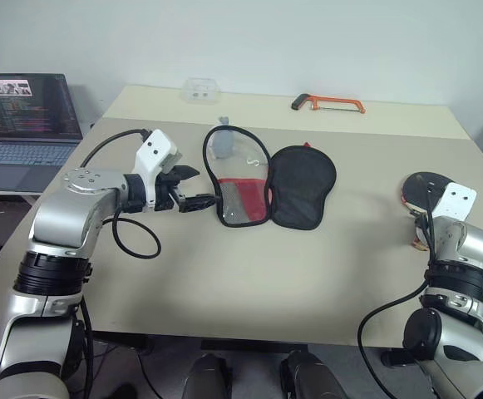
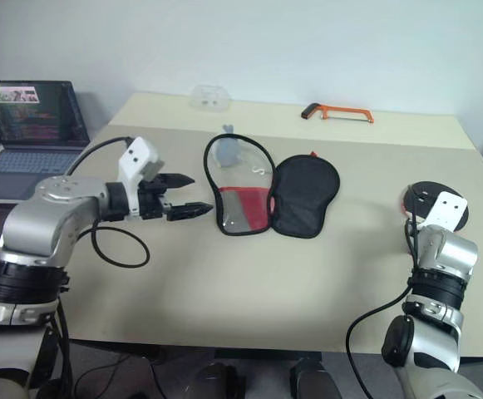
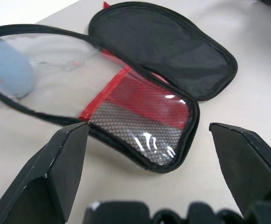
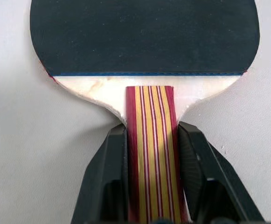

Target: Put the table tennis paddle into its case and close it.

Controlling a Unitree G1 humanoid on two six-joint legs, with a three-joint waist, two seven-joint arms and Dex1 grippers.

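The table tennis paddle (image 4: 144, 37) lies flat on the table at the right, black blade away from me, and also shows at the right table edge (image 1: 428, 187). My right gripper (image 4: 151, 130) is shut on its striped wooden handle, one finger pressed on each side. The case (image 1: 303, 187) lies unzipped and spread open at mid-table: a black half on the right, a clear and red mesh half (image 1: 243, 199) on the left. A grey plush charm (image 1: 222, 143) lies at its far end. My left gripper (image 1: 204, 187) stands open just left of the case's mesh end, holding nothing.
An orange-framed hacksaw (image 1: 328, 103) and a small clear plastic box (image 1: 199, 89) lie at the far edge of the table (image 1: 224, 274). An open laptop (image 1: 29, 125) stands on a lower surface to the left. Bare tabletop lies between the case and the paddle.
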